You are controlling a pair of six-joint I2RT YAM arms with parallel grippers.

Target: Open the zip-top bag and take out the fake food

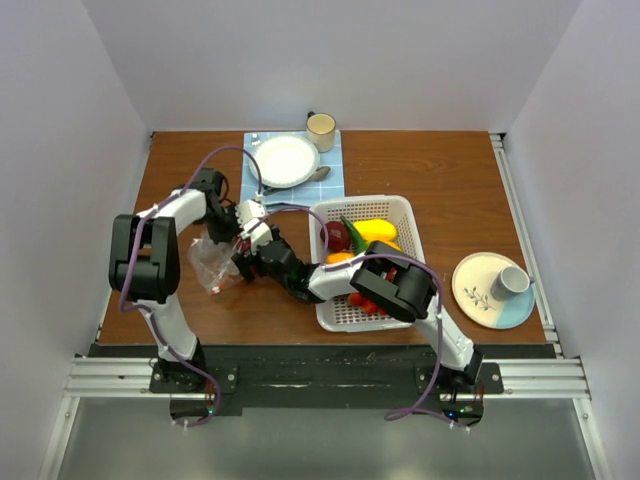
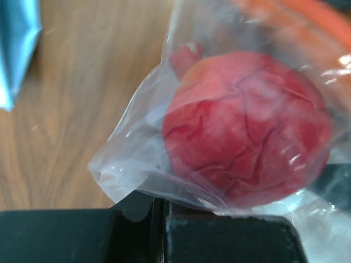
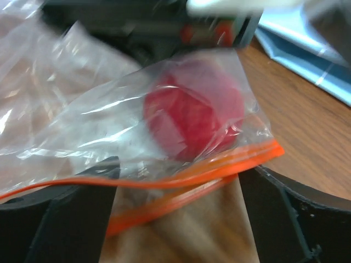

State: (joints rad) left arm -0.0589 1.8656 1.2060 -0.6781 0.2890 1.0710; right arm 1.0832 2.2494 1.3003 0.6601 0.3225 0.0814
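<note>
The left hand (image 2: pixel 162 212) has its two black fingers pressed together on a fold of the zip-top bag (image 2: pixel 129 164), whose clear film rises from the seam between them. The right hand (image 3: pixel 175 222) has its fingers spread wide apart, one at each lower corner of its wrist view. The bag's orange-red zip strip (image 3: pixel 230 163) runs across the gap between them and shows as two separate bands, so the mouth is parted there. The bag is at the left-centre of the tabletop (image 1: pixel 450 190), between the two hands and left of the white basket (image 1: pixel 366 201); whether it rests on the wood or hangs clear cannot be determined. The bag contains one round red fruit (image 2: pixel 247 129), pressed against the crinkled film. The basket contains more fake food: a maroon piece (image 1: pixel 337 236), a green piece (image 1: pixel 351 226), a yellow piece (image 1: pixel 376 230), an orange piece (image 1: pixel 338 258) and small red pieces (image 1: pixel 360 300). The right arm (image 1: pixel 400 285) crosses above the basket and hides part of its interior. At the far edge, a blue mat (image 1: pixel 334 188) carries a white plate (image 1: pixel 285 160) and a spoon (image 1: pixel 320 173), with a tan mug (image 1: pixel 321 130) at its far right corner. Right of the basket, a pale plate (image 1: pixel 480 295) carries a grey cup (image 1: pixel 512 282).
</note>
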